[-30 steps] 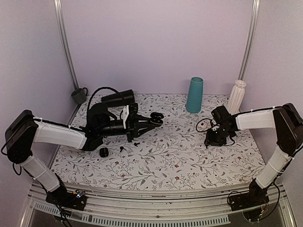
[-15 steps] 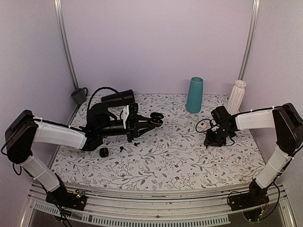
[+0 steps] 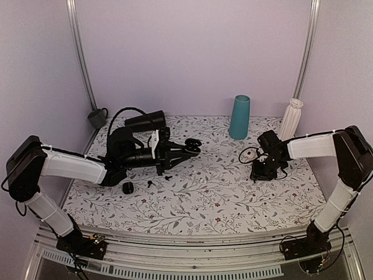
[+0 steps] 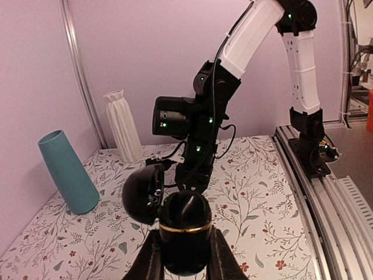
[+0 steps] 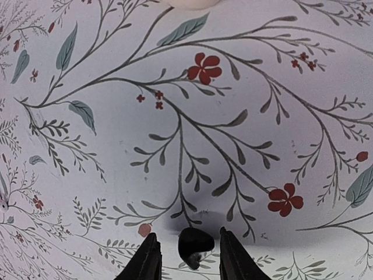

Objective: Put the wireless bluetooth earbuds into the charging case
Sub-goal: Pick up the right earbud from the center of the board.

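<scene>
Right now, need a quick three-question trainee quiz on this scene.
1. True or false: the charging case held in the left tool has its lid closed.
2. What lies on the table between the fingers of the right tool? A) a white earbud B) a black earbud C) nothing
3. Fill in: in the top view, the teal cup stands to the ___ of the white vase.
Key: 1 false, the lid is open; 2 B; 3 left.

floral table (image 3: 192,204): teal cup (image 3: 239,116), white ribbed vase (image 3: 291,119), black earbud (image 5: 195,245), small black round object (image 3: 127,187).
</scene>
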Available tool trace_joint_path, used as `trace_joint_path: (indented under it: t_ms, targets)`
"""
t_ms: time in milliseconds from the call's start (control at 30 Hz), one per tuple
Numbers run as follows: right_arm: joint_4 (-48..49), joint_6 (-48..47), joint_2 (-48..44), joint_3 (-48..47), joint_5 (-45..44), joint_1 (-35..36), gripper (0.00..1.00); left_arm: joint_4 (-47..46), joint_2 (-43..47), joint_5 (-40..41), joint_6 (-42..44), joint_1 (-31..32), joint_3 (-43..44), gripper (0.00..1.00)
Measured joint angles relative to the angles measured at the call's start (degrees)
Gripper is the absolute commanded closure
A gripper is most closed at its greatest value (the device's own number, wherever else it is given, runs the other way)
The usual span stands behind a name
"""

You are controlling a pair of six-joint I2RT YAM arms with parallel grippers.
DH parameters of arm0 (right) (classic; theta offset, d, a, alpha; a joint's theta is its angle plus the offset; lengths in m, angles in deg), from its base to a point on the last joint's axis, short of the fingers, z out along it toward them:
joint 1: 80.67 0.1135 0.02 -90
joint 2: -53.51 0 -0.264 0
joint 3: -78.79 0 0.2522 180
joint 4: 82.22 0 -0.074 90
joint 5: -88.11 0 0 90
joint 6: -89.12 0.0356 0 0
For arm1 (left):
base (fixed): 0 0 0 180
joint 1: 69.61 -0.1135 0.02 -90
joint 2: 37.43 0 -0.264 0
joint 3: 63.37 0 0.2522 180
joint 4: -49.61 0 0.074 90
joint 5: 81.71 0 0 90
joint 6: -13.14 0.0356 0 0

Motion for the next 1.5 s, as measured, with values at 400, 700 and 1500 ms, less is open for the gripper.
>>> trace_joint_path:
  t_ms: [400,700,1500]
  targets:
    - [-3.0,-0.2,2.0,-2.6,-4.0,1.8,0.73,0.0,0.0,0.0,0.0,0.0,-0.1,1.0]
    - [-5.3,-0.2,3.2,-5.1,-6.5,3.3,0.74,0.0,0.0,0.0,0.0,0.0,-0.4,1.0]
    - [-6.3,-0.2,5.2,-6.3,-7.5,3.7,0.75,0.0,0.0,0.0,0.0,0.0,-0.6,1.0]
